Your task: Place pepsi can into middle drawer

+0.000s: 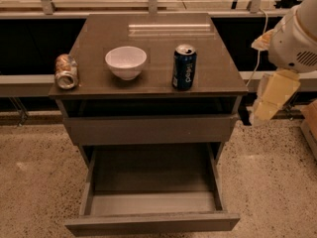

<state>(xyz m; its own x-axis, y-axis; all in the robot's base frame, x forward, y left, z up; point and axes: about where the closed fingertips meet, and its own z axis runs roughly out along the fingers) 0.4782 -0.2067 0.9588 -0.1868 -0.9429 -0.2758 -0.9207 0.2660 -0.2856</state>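
Nearest the floor, at the foot of the bench point(99, 33), the middle drawer point(153, 203) stands pulled well out. Its grey floor is bare, so the way in is from above. Over it, a taller plain front panel point(148, 129) sits flush in the bench. On the bench top, close to the front edge and right of centre, the pepsi can point(184, 67) stands upright and untouched. A white bowl point(126, 62) sits mid-bench, apart from it, and a dented tan can point(66, 71) lies on its side by the bench's left edge. Off the bench's right side, well apart from the can, hangs the pincer point(270, 103); it is open.

The step in hand, as I judge it, is the reach. It would go best from the right — the side away from the bowl — taking the can squarely around its middle, since a slim upright can tips at a nudge. Then lift it clear of the bench's front edge before lowering — and set it upright on the drawer floor.
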